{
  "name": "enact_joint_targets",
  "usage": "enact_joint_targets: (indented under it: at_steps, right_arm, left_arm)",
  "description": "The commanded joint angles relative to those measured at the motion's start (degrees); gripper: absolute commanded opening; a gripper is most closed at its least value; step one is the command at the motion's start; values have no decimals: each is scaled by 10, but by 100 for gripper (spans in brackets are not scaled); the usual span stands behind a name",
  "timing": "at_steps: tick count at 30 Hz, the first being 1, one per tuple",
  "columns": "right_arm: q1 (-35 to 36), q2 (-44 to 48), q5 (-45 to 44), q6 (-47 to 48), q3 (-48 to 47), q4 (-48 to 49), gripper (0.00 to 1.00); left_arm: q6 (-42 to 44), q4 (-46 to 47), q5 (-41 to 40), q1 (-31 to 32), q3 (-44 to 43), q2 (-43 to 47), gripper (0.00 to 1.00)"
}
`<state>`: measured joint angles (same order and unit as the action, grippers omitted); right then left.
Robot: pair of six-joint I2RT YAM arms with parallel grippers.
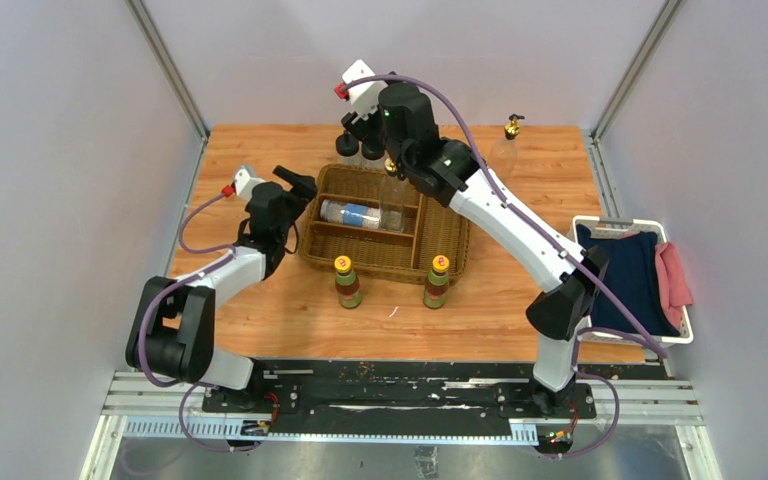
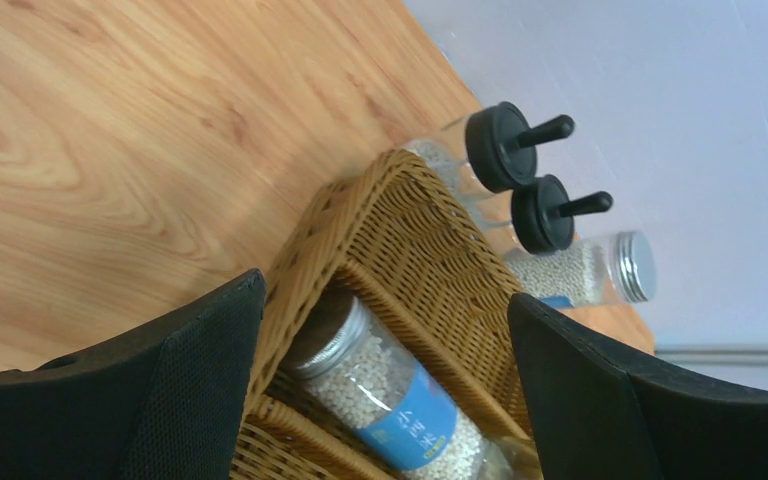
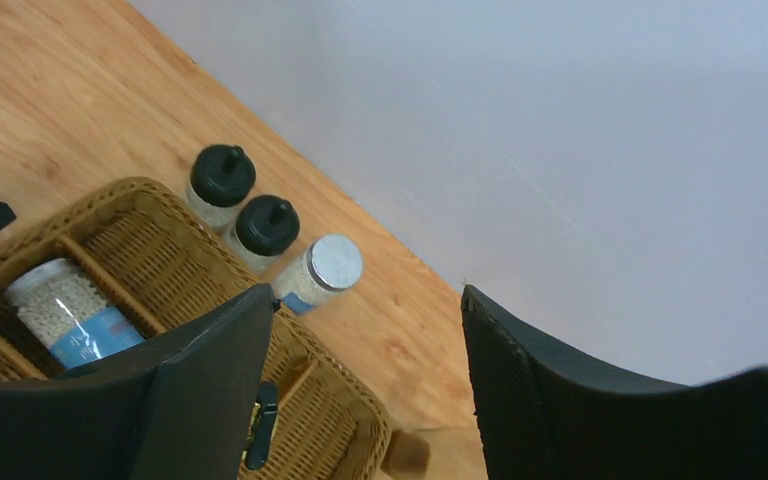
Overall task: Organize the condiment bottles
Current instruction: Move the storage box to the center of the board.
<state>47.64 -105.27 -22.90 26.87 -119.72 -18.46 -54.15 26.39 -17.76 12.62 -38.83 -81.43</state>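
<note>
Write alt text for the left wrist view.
The open left hand frames a wicker basket holding a jar lying on its side. Beyond it stand two black-capped bottles and a second jar.

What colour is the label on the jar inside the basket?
Blue label, clearest in left wrist view.

White-black arms (image 1: pixel 505 220), purple cables (image 1: pixel 182 230)

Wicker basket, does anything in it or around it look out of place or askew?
One grey-lidded jar lies on its side in the basket; the yellow-capped bottles outside it stand upright. Nothing looks spilled.
</note>
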Motion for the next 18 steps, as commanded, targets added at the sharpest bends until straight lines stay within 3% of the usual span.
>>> enact_joint_targets:
  at_steps: [1,8,18]
  right_arm:
    - [4,18,-73,-13,17,18,73]
    - [2,41,-121,-52,58,17,77]
    - [-2,108,-133,-142,172,18,77]
  left_arm:
    - [-6,-17,58,4,-26,4,94]
    - [24,-93,114,4,-45,7,100]
    - [83,-213,95,4,-61,4,100]
